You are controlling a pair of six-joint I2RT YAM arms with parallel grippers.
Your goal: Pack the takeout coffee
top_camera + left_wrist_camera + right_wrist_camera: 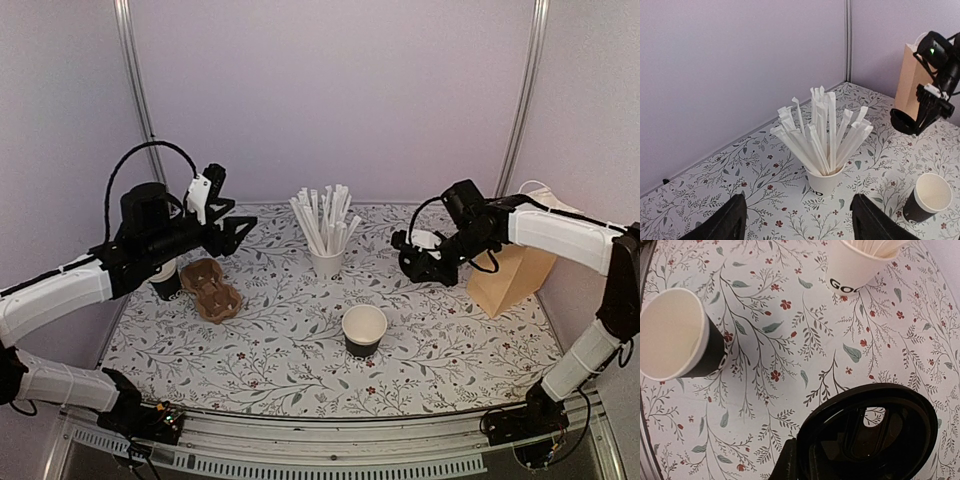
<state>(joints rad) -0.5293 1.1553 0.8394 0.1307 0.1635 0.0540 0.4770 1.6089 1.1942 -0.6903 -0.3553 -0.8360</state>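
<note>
The takeout coffee cup [364,330] is just sitting upright and uncovered on the floral table [270,365], front and centre, while its black lid [901,121] is up in the air off to the right, pinched by its rim in the right gripper [418,258]. That arm comes in from the right with the elbow bent and the wrist tipped down, right in front of the brown paper bag [510,280]. Meanwhile the left gripper [232,232] hangs over the pulp carrier [212,290], fingers spread wide with nothing in them, aimed at the straw cup [326,262].
</note>
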